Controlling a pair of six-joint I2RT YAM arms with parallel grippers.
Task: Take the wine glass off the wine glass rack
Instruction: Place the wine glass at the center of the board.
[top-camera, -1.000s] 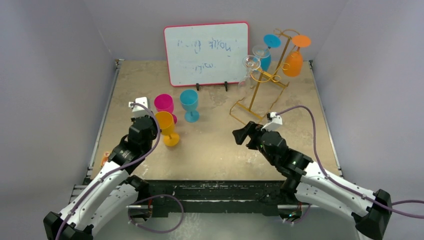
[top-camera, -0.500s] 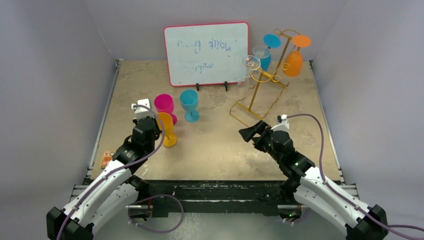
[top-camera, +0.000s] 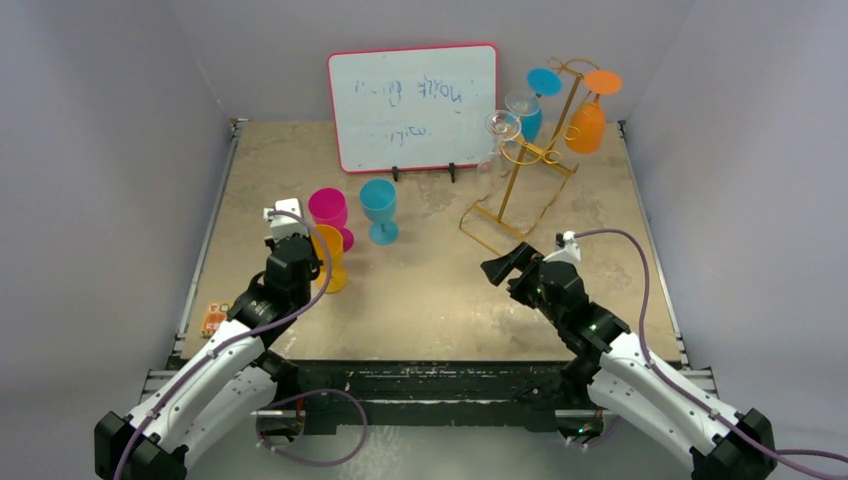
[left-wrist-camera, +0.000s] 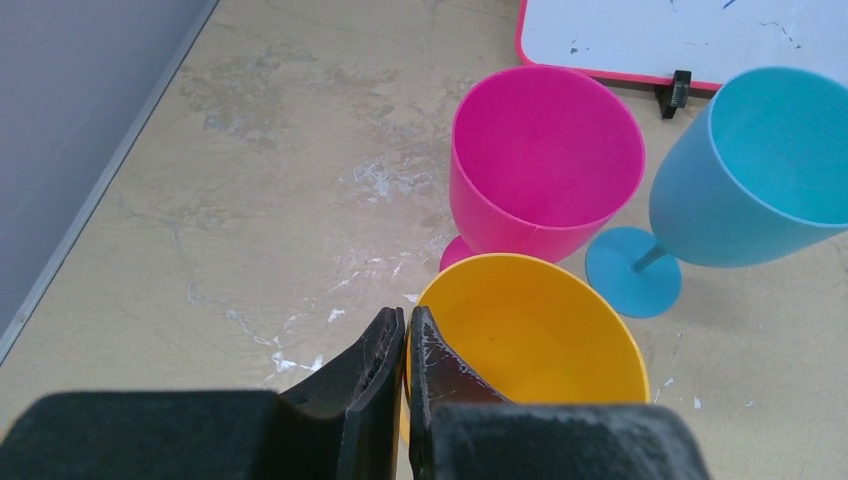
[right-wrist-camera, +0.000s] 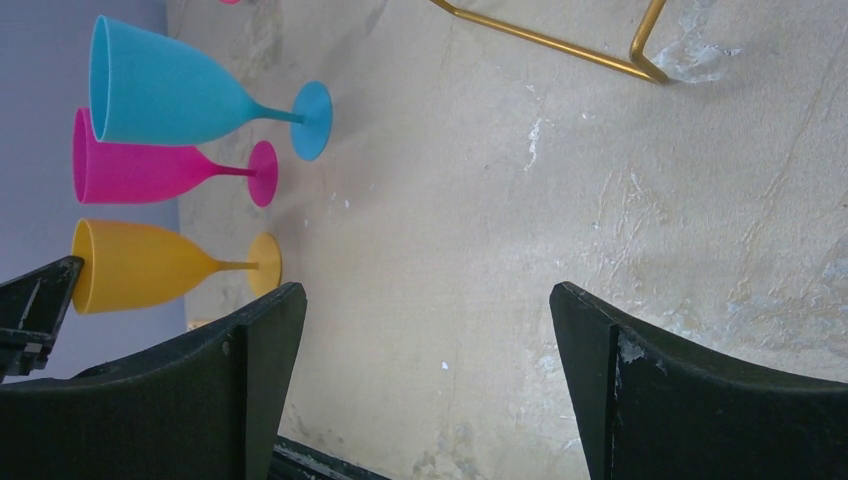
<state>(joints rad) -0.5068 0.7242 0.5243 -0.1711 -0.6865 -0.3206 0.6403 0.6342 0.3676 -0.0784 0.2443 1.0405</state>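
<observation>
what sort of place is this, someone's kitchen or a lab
Probably a robot lab test cell, not a home: two arms bolted to a worn table, bare grey walls boxing it in, and a whiteboard propped behind plastic wine glasses and a gold rack.

Left arm (top-camera: 215, 350) reaches in from the near left corner of the counter (top-camera: 440, 300); left end effector (left-wrist-camera: 405, 335), fingers pressed together. Right arm (top-camera: 625, 355) reaches in from the near right corner; right end effector (right-wrist-camera: 425, 300), fingers spread wide.
</observation>
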